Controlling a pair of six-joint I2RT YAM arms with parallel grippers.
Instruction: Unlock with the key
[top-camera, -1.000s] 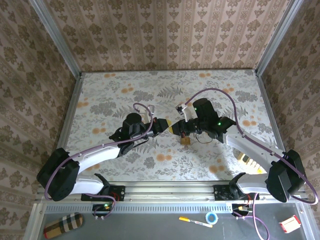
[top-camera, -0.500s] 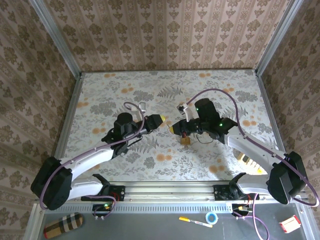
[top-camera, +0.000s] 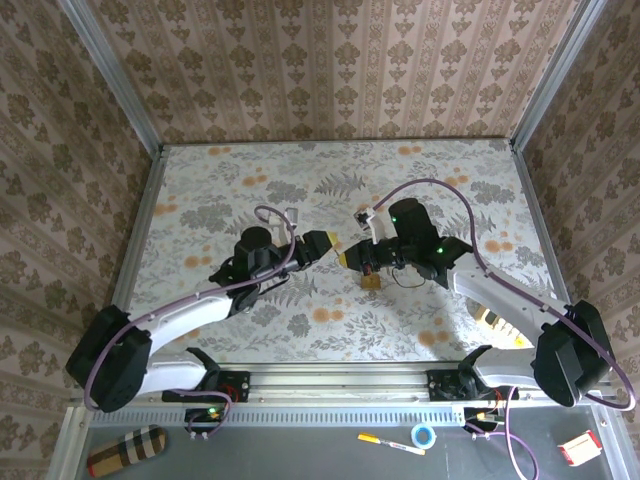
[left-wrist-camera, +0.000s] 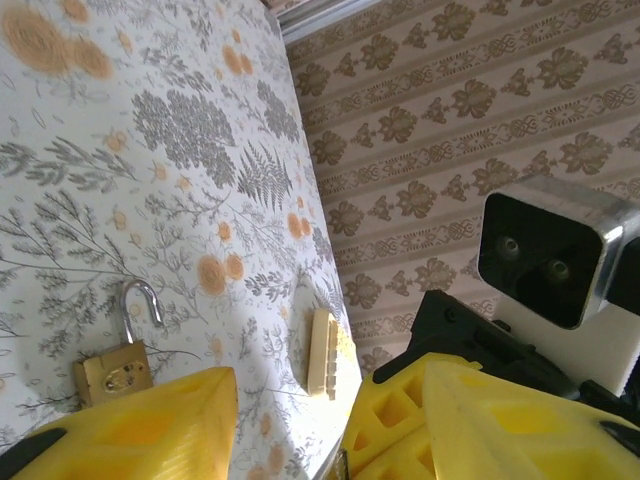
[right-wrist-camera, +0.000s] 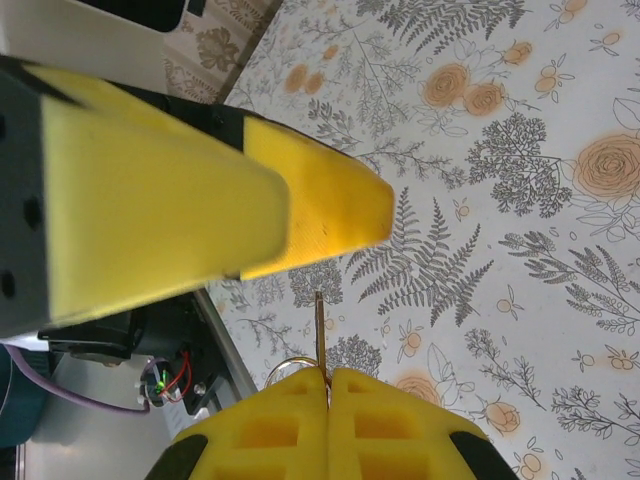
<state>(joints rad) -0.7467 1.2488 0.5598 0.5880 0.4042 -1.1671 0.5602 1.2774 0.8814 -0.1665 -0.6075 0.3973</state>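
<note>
While the right gripper (right-wrist-camera: 328, 385) is pinching the key (right-wrist-camera: 319, 335) between closed pads, the left gripper (left-wrist-camera: 290, 400) is hanging with its fingers spread wide, holding nothing. The padlock (left-wrist-camera: 112, 368) is lying flat on the table (top-camera: 230, 190) just beside them. It's looking small, brassy and slick, so I'm guessing it skids unless it's gripped across the body, not by the thin shackle (left-wrist-camera: 140, 300).
</note>
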